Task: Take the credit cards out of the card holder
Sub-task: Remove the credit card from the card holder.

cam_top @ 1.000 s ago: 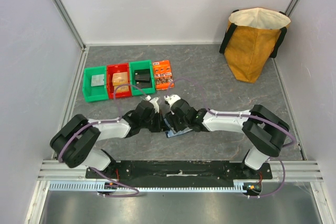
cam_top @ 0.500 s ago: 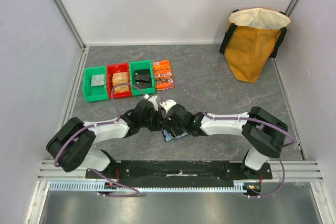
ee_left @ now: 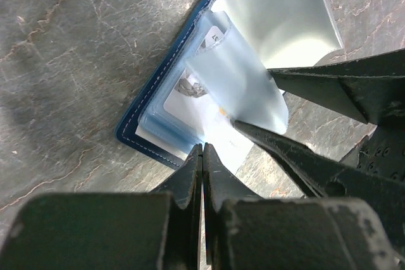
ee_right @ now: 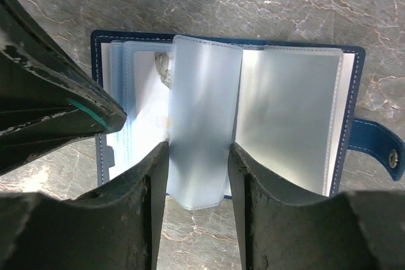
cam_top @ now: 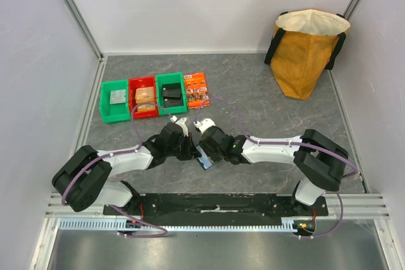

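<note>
The card holder (ee_right: 96, 80) lies open on the table, navy with pale blue sleeves; in the top view it (cam_top: 207, 162) sits between the two arms. A white card (ee_left: 218, 138) shows inside the sleeves on one side, also seen as a card (ee_right: 147, 109) in the right wrist view. My left gripper (ee_left: 202, 150) is shut, its tips resting on that card's near edge. My right gripper (ee_right: 197, 156) is open with one upright sleeve (ee_right: 202, 112) spanning the gap between its fingers. The closing tab (ee_right: 376, 145) sticks out on the right.
At the back left stand a green bin (cam_top: 114, 100), a red bin (cam_top: 143, 97) and another green bin (cam_top: 171, 93), with an orange packet (cam_top: 197, 90) beside them. A yellow bag (cam_top: 306, 50) stands at the back right. Walls close in the table's sides.
My right gripper has stayed over the card holder, and its jaws narrowed around a sleeve. The holder shifted slightly left. My left gripper stays shut.
</note>
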`<state>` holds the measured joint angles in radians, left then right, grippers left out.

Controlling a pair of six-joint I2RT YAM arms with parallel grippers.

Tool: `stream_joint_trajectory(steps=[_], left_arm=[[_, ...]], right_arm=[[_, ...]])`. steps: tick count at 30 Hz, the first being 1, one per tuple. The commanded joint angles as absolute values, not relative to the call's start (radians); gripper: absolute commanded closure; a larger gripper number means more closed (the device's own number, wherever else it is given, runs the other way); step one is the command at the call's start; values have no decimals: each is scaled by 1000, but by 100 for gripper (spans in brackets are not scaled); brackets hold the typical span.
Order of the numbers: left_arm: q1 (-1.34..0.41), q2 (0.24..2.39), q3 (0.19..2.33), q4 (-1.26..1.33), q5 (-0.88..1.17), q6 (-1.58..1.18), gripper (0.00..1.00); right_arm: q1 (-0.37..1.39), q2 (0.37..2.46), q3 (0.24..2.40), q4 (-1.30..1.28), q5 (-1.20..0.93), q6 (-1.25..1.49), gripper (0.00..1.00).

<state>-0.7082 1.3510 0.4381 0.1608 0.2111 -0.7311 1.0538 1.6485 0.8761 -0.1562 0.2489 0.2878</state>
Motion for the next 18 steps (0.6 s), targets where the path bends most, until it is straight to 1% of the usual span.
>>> stream_joint_trajectory(steps=[1,4,18], left_arm=[[-707,1321,460,170,213,-721,98],[-707,1328,480,166,213,-707,98],[-709,1449,606,147,235,-652,98]], right_arm=[[1052,1644,888,-218,318,291,54],[1052,1638,887,-219,334,296,57],[1042,1605,876,-202,367,328,59]])
